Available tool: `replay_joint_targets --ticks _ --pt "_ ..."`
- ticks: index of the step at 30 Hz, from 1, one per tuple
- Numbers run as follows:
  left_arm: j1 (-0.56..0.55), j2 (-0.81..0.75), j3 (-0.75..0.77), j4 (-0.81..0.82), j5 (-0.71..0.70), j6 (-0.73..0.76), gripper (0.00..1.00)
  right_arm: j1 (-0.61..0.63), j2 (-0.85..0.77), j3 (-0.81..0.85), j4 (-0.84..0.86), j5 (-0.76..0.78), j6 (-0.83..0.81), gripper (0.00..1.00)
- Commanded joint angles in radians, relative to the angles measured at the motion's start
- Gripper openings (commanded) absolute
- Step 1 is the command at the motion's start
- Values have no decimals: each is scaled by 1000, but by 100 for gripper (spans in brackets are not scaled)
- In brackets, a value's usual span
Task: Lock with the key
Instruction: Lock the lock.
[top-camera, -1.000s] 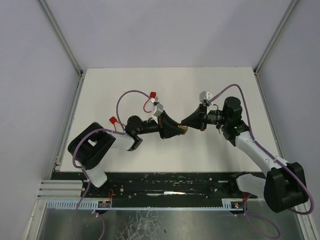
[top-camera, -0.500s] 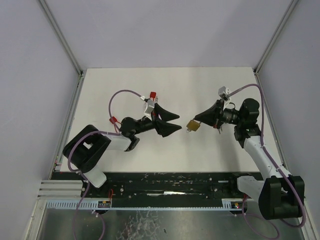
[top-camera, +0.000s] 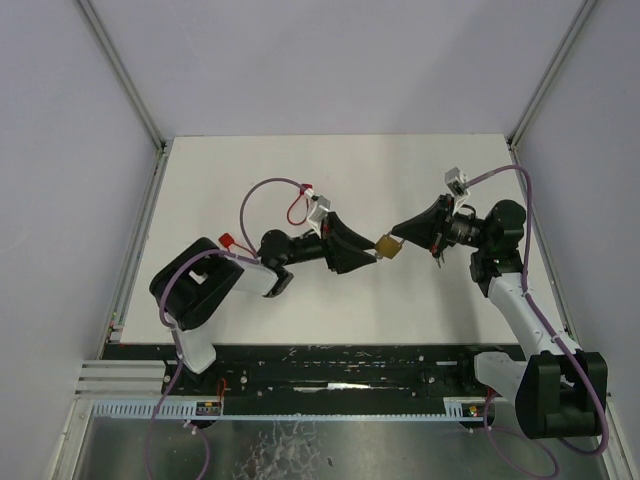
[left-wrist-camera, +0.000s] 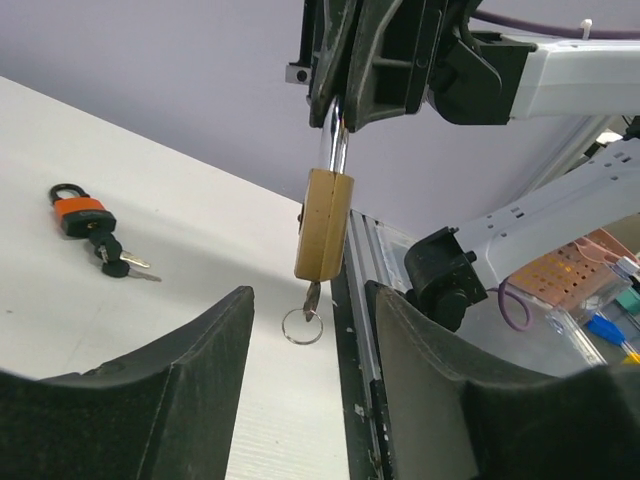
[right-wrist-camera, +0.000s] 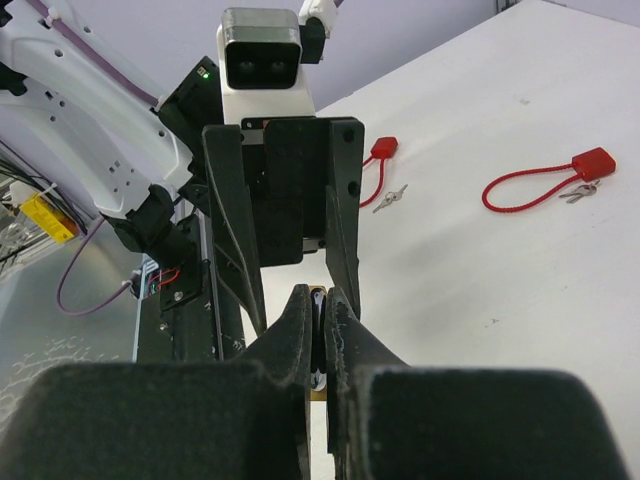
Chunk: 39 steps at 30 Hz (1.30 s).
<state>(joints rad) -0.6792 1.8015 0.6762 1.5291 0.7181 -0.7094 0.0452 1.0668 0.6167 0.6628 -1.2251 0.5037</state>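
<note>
Brass padlock (left-wrist-camera: 323, 225) sits raised off the white table (top-camera: 250, 170), between the two grippers. The right gripper (right-wrist-camera: 319, 335) is clamped tight on the padlock's shackle. A key (left-wrist-camera: 311, 296) sticks out of the padlock's opposite end, with a key ring (left-wrist-camera: 303, 326) on it. The left gripper (top-camera: 366, 252) sits just beyond that end, its fingers (left-wrist-camera: 170, 400) spread to either side of the key and holding nothing. In the left wrist view, an orange padlock (left-wrist-camera: 78, 211) with keys lies on the table, well apart from the brass padlock.
</note>
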Motion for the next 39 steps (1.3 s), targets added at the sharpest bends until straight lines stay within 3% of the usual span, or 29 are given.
replay_joint_targets --ticks 1,8,39 --pt "-17 31 44 73 47 -28 49 -4 -19 10 93 -25 42 0" --pt "-18 47 62 67 58 -41 35 -4 -18 7 98 -25 48 0" --pt "-41 72 115 -44 98 -5 25 -4 -22 4 110 -20 59 0"
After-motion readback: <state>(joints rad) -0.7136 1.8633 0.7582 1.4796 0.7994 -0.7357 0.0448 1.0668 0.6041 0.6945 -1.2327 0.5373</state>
